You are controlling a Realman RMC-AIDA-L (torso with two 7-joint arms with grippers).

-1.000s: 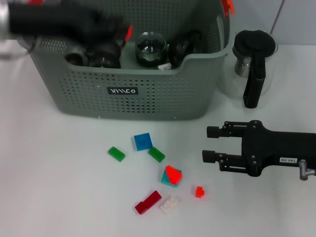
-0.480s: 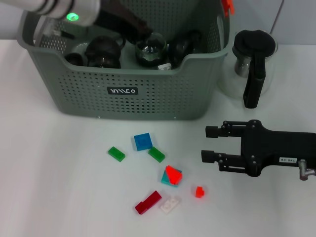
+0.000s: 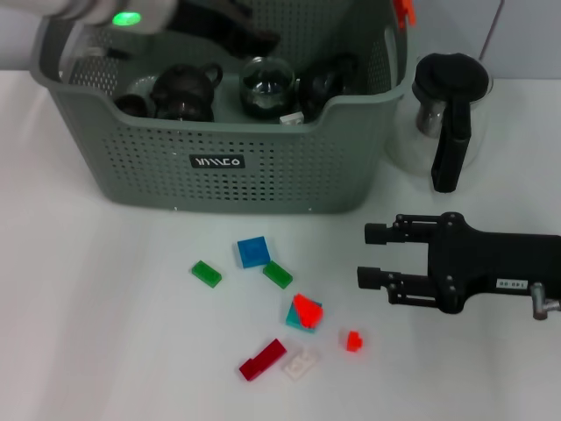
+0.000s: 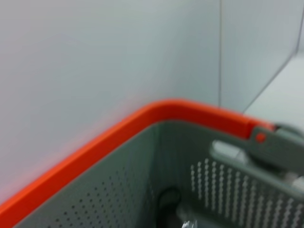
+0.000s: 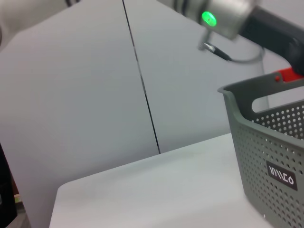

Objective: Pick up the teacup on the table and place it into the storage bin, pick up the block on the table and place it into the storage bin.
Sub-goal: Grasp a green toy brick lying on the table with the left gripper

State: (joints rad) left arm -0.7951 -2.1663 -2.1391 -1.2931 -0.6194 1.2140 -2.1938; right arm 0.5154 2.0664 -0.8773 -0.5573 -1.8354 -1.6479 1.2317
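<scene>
**A:** Which step was in hand?

**B:** I judged the teacup step near its end. The large grey-green perforated plastic storage bin point(image 3: 237, 167) stood at the far side of the white table point(image 3: 96, 333), and the left arm reached over its far rim. The left end effector point(image 3: 250, 35) was dark and blurred above the bin's inside; I could not tell whether it was open or closed. Several dark, rounded teacups, one of them point(image 3: 184, 92), and a clear glass cup point(image 3: 266, 86) sat inside the bin.

**A:** And the right arm?

**B:** The black right end effector point(image 3: 372, 256) lay low over the table, well to the right of the blocks, its two fingers spread apart and holding nothing.

**A:** What did the next move call for?

**B:** Likely a block. The blocks lay scattered on the table in front of the bin: a blue square block point(image 3: 253, 252), two green flat ones point(image 3: 207, 274) point(image 3: 278, 274), a teal one with a red piece on it point(image 3: 304, 312), a dark red long block point(image 3: 263, 360), a white one point(image 3: 301, 363) close beside it, and a small red one point(image 3: 353, 340) nearest the right end effector. The fingers would need to come down around a single block.

**A:** Anything in the way?

**B:** The clear glass pitcher with a black handle point(image 3: 449, 118) stood just beside the bin's right end, near the right arm's path to the bin.
</scene>
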